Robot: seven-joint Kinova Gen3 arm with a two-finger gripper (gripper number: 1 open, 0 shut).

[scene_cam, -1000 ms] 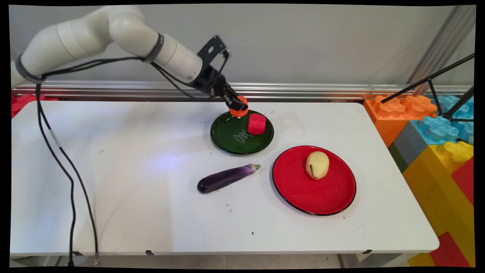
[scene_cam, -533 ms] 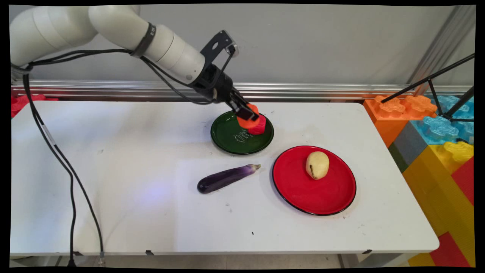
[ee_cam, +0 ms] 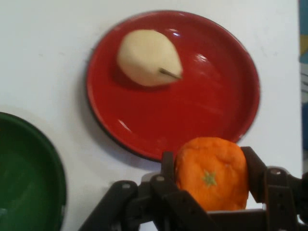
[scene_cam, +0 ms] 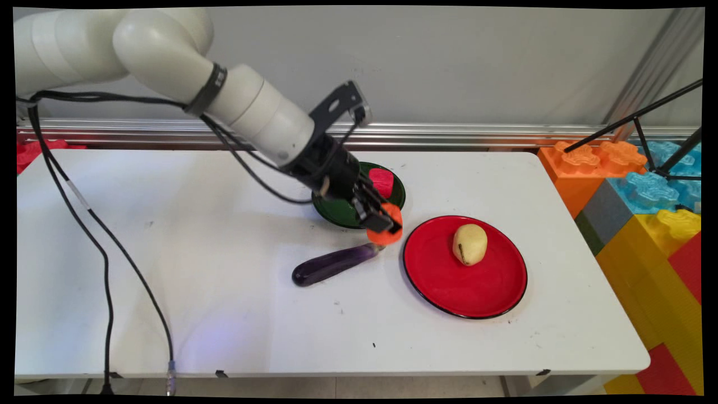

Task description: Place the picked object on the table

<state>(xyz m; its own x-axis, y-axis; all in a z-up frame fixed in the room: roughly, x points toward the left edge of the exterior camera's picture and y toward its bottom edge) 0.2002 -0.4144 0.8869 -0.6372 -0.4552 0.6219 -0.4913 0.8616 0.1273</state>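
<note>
The two black fingers (ee_cam: 254,173) are clamped on an orange fruit (ee_cam: 211,173), one on each side of it; the fruit's small green star-shaped mark faces the hand camera. In the main view the gripper (scene_cam: 386,223) holds the orange fruit (scene_cam: 387,231) above the table (scene_cam: 168,235), in the gap between the green plate (scene_cam: 336,210) and the red plate (scene_cam: 465,292), directly over the stem end of the eggplant (scene_cam: 331,265).

The eggplant lies on the table, dark purple, its rounded end pointing toward the near left and its stem end hidden under the held fruit. The green plate stands behind the gripper, partly covered by the arm's wrist; a red block-shaped item (scene_cam: 382,180) rests on its far right part. In the hand view a part of the green plate (ee_cam: 29,163) shows at the lower left.

The red plate (ee_cam: 211,106) lies to the right of the gripper and carries a pale yellow pear-like fruit (ee_cam: 147,57) with a short dark stem; in the main view this fruit (scene_cam: 470,244) sits on the plate's far half. Black cables (scene_cam: 101,247) hang from the arm at the left. Large coloured building blocks (scene_cam: 645,213) stand beyond the table's right edge.
</note>
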